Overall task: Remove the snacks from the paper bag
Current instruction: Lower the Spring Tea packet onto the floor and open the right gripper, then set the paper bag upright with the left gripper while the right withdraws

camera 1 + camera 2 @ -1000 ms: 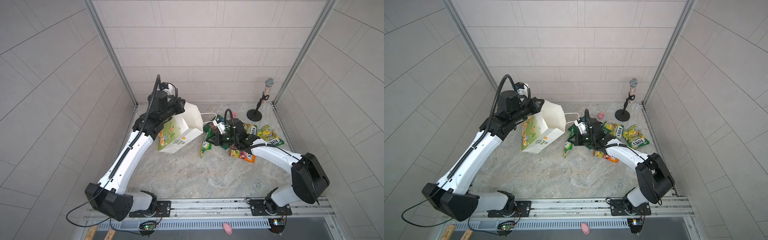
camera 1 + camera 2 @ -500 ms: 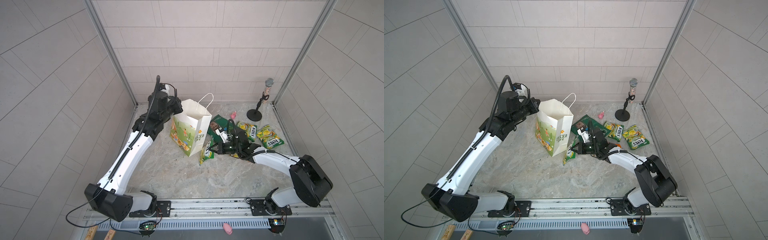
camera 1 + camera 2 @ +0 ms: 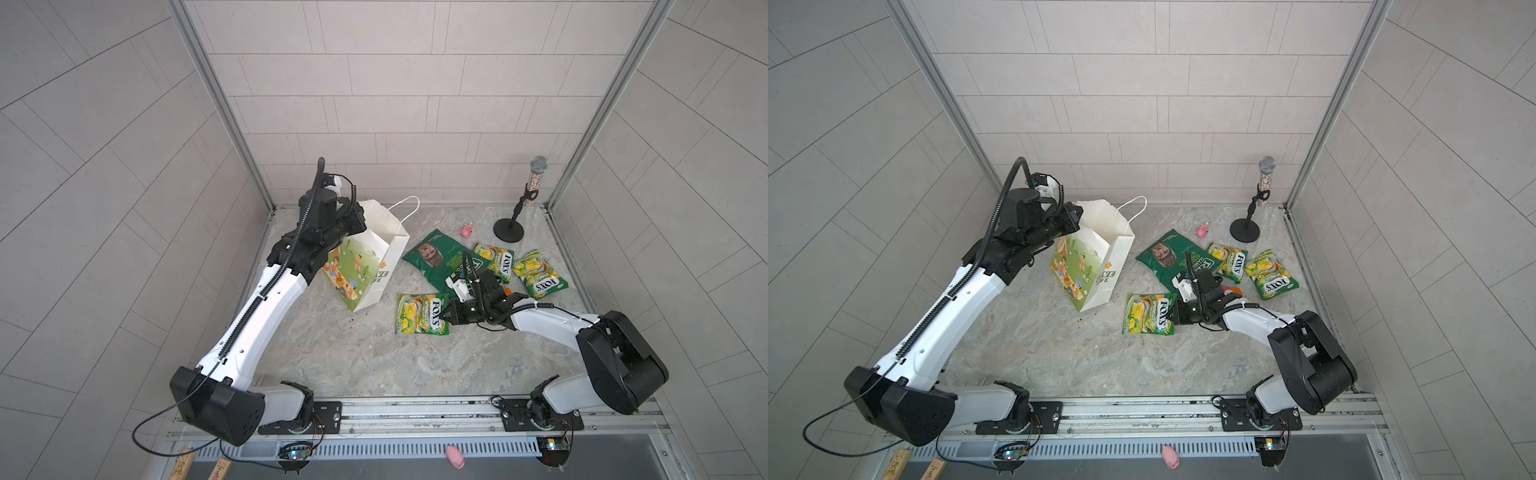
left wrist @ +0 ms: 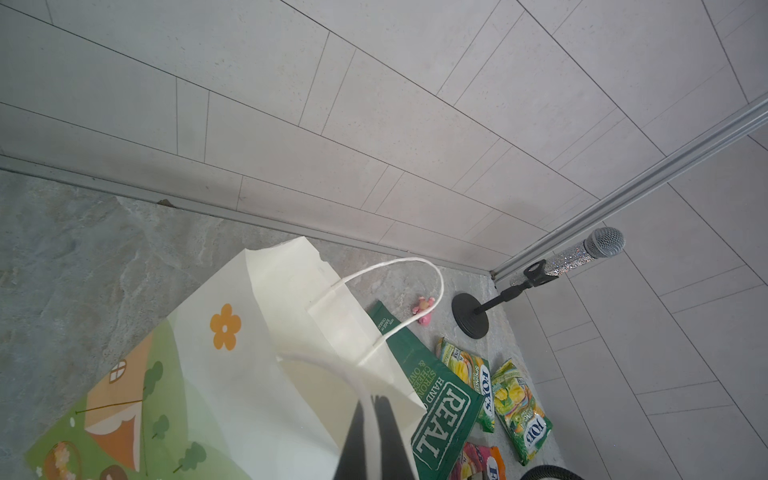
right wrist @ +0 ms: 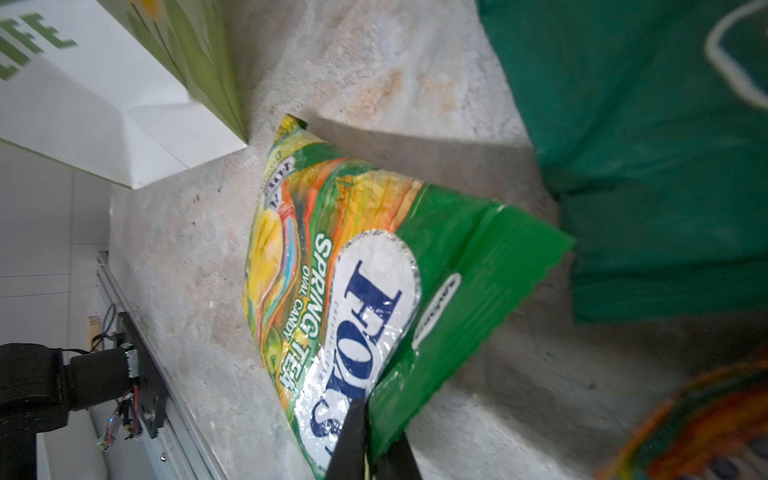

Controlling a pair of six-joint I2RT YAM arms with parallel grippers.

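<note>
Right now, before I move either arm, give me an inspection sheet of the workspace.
Surface: marble table, dark specks by the bag's foot.
Job's things: paper bag mouth up, held at its top; crisp bag, near candy packet, two far candy packets and red-pink packet lie outside it.
Clutter: pink toy, microphone stand; second pink toy at the front edge.
Grippers: left gripper shut on the bag's cord handle; right gripper shut on the near candy packet's edge.
Cables: black cable loops loose by the left arm's base.
Surroundings: tiled walls; metal rails and two wooden pieces at the front left.
</note>
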